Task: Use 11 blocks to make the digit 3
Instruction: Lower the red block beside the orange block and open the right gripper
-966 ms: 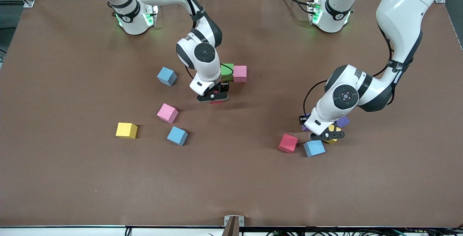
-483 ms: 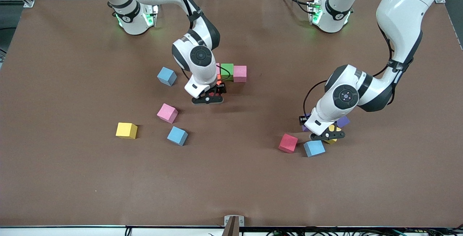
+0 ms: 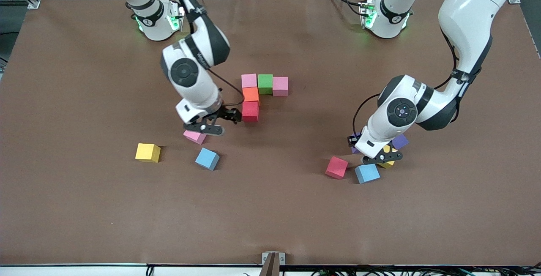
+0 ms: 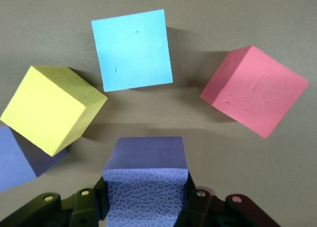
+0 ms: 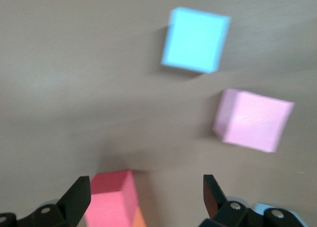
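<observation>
A pink block point(image 3: 249, 80), a green one point(image 3: 265, 83) and another pink one point(image 3: 280, 86) form a touching row. Below the first pink sit an orange block point(image 3: 251, 94) and a red block point(image 3: 250, 111). My right gripper point(image 3: 217, 123) point(image 5: 146, 187) hangs open beside the red block point(image 5: 111, 199), over the table next to a loose pink block point(image 3: 194, 136) point(image 5: 252, 119). My left gripper point(image 3: 382, 156) point(image 4: 145, 187) is shut on a purple block point(image 4: 145, 157), mostly hidden under the hand in the front view.
Loose near the right gripper lie a yellow block point(image 3: 147, 152) and a light blue block point(image 3: 207, 158). Round the left gripper lie a red block point(image 3: 337, 167), a light blue block point(image 3: 367, 173), a yellow block point(image 4: 52, 108) and another purple block point(image 3: 400, 141).
The right gripper opened, left the red block touching the orange one, and swung away toward the loose pink block. Its arm now covers a light blue block. The left arm barely shifted.
</observation>
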Robot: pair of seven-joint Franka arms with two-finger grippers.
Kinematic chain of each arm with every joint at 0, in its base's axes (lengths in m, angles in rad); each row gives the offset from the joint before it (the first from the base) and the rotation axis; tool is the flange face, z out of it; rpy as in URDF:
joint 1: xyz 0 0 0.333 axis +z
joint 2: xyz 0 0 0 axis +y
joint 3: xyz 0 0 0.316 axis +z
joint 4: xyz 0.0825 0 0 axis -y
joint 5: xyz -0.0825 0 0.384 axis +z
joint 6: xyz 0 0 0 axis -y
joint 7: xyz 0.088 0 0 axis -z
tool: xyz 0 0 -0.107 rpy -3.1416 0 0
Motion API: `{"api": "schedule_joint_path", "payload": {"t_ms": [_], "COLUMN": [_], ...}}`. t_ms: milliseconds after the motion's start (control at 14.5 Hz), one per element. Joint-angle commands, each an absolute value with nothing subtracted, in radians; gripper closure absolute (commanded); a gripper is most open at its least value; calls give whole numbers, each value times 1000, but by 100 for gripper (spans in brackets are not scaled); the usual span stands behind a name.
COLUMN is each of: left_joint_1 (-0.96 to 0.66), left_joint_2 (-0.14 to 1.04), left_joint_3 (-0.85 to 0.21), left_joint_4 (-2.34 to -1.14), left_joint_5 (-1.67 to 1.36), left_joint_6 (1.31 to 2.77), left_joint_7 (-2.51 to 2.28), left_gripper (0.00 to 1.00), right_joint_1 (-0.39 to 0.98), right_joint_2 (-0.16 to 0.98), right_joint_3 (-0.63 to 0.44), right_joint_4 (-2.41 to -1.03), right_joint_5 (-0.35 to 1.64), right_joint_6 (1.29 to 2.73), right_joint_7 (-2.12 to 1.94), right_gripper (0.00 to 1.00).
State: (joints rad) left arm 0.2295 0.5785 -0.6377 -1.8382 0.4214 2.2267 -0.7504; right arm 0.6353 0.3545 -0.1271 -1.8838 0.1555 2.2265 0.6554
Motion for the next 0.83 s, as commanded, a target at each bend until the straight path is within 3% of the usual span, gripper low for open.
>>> {"api": "schedule_joint_path", "payload": {"t_ms": [0,345,759], "left_joint_1": [222,189,57], "left_joint_2": [563,565,580], "left_joint_3": [-661,-673,-673], "left_joint_4": [-1836,-1838,-1824], "left_joint_5": [403,405,413], "left_joint_6": [2206,2203,2195], "left_joint_7": [-799,-925,-1370], "left_gripper": [60,60,59], "right_joint_1": [577,540,561], "right_joint_2": [325,333,354], "right_joint_3": [-175,-209,-201], "right_joint_4": [-1899,-1956,-2091], "right_joint_5": [158,51,55], "right_joint_6": [2160,2180,2440], "right_joint_7": [657,663,670], "right_gripper": [0,0,0]}}
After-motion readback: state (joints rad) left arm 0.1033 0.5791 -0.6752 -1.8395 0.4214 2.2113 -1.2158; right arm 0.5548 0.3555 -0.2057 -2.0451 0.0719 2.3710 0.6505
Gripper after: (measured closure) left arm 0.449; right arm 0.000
